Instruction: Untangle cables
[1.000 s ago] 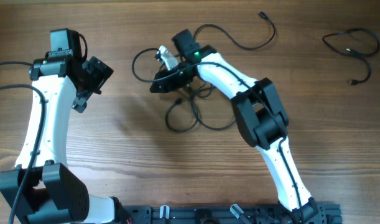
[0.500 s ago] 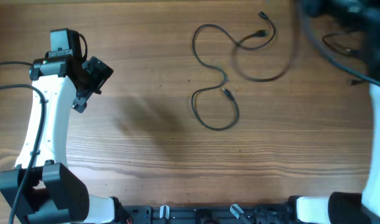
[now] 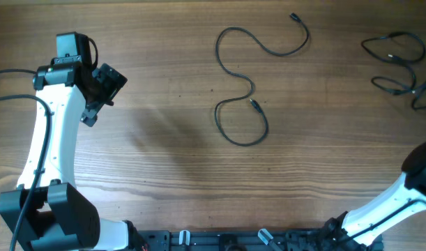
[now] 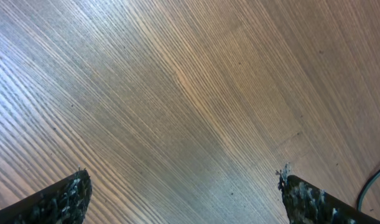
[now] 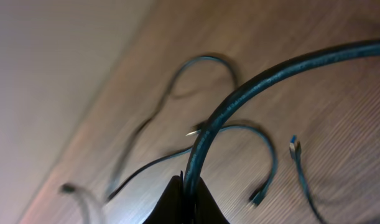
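One thin black cable (image 3: 252,84) lies by itself in an S-shaped run with a loop at mid-table. More cables (image 3: 411,64) lie in loose loops at the far right edge. In the right wrist view my right gripper (image 5: 191,186) is shut on a dark cable (image 5: 239,93) that arcs up and to the right from its jaws, above blurred cables (image 5: 264,143) on the wood. In the overhead view that gripper is out of frame. My left gripper (image 3: 101,97) stays at the far left, open (image 4: 186,199) over bare wood.
The right arm's white link (image 3: 408,188) enters from the bottom right corner. A short piece of black cord (image 4: 371,183) shows at the right edge of the left wrist view. The black rail (image 3: 254,240) runs along the front edge.
The right arm has swung from the tangle at mid-table to the far right, closing on a cable and carrying it along. The tangle is gone; one cable lies spread out. The left arm is still.
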Controlling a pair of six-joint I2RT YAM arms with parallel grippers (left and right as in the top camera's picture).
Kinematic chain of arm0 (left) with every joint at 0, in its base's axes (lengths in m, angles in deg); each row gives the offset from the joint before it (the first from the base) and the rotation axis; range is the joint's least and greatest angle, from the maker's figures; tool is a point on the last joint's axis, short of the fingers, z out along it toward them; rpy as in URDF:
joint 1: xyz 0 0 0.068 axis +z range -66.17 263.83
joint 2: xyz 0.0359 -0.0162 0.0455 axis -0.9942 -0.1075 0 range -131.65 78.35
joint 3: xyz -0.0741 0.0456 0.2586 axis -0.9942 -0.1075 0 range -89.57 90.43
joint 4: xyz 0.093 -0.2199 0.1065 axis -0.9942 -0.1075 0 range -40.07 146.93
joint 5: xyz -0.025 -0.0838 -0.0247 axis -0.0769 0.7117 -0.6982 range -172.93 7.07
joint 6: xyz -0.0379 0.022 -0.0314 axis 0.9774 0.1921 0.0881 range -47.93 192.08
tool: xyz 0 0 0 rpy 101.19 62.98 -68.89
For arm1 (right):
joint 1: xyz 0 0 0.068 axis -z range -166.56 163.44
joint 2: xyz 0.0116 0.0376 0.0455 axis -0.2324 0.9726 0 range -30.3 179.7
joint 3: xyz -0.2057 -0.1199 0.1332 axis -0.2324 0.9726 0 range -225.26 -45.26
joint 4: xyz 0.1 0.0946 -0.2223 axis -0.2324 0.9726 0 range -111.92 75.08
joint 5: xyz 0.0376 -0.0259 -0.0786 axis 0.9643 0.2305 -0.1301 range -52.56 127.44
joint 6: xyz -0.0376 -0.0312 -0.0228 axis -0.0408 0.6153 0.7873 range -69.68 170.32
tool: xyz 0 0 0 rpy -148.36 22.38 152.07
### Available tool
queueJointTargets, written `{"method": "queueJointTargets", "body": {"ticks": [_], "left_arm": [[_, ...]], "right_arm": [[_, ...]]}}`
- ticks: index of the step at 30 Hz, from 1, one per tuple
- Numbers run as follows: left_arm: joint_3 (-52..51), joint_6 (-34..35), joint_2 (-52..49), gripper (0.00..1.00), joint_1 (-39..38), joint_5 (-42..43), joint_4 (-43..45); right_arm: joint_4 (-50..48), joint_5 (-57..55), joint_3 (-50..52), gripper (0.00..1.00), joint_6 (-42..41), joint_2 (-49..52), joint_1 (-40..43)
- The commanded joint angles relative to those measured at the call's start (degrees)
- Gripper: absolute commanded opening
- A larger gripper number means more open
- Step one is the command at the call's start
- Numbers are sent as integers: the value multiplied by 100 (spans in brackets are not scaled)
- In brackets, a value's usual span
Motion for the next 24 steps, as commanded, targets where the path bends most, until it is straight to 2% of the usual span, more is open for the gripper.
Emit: {"method": "queueJointTargets", "body": {"ticks": [1, 2, 3, 8, 11, 13, 16, 18, 19, 20, 24], "left_arm": [[37, 13, 98, 100, -26, -13, 4], [37, 13, 98, 100, -26, -11, -4], [37, 13, 98, 100, -26, -11, -37], [35, 15, 98, 100, -26, -13, -140], [35, 20, 98, 100, -26, 83, -146], [37, 35, 98, 100, -26, 507, -76], [37, 35, 98, 100, -26, 549, -76], [37, 35, 98, 100, -26, 549, -76], [37, 35, 98, 100, -24, 544, -74], [37, 35, 98, 100, -26, 544, -44], [37, 33, 98, 100, -26, 544, 13]], "right_arm": [[-166, -125, 22, 25, 37, 682, 46], [-168, -125, 22, 77, -2, 752, 46], [-188, -125, 22, 100, -140, 754, 46], [-192, 98, -7, 100, -83, 142, 50], [-33, 1152, -7, 100, 345, -601, -22], [348, 1987, -7, 100, 704, -896, -219], [1038, 2350, -7, 100, 1272, -1032, -1128], [1145, 2323, 48, 100, 1600, -1029, -1823], [1073, 1858, 63, 99, 1611, -964, -2730], [1010, 1499, 63, 99, 1600, -894, -3158], [944, 1086, 66, 99, 2015, -352, -4085]]}}
